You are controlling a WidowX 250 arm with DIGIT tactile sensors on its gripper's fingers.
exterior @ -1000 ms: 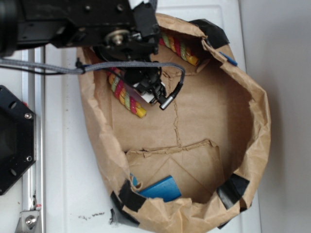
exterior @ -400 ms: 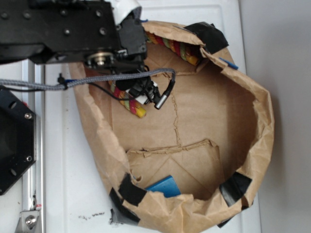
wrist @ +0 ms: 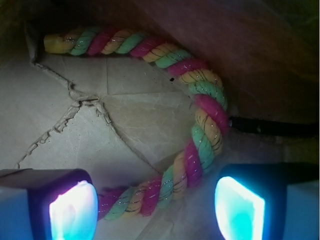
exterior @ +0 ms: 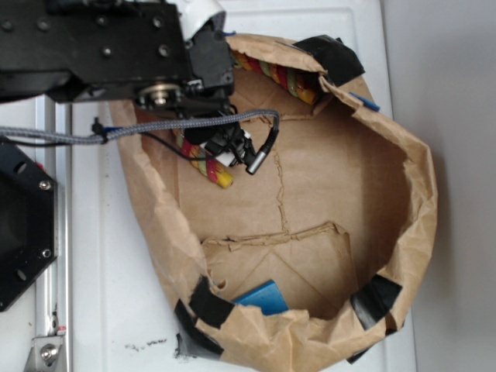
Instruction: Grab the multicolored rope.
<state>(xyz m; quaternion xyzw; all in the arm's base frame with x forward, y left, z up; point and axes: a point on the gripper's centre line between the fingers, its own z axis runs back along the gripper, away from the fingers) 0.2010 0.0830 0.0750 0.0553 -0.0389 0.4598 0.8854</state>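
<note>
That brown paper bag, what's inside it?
Inside the paper bag: a multicolored rope curved on its floor, the open gripper straddling one stretch, and a blue object at the near wall. The arm hides the rope's middle from outside.

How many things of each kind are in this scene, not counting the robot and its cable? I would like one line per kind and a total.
Multicolored rope: 1
Brown paper bag: 1
Blue flat object in the bag: 1
Black tape patches on the bag rim: 4 visible
Total: 7

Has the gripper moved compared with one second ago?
Yes. Against the bag in the exterior view, the gripper went left and slightly down, along the rope.
</note>
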